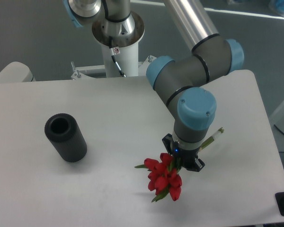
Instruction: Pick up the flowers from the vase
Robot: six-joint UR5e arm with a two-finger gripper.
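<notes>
On a white desk (132,109), the gripper (182,161) is holding the flowers (164,178) with its jaws closed on the stems, buds tipping down-left above the surface. The vase (65,137) is sitting empty, well apart to the left, so the bunch is already out.

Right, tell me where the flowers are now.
The flowers are out of the vase, held in the claw at the table's front right, far from it.
</notes>
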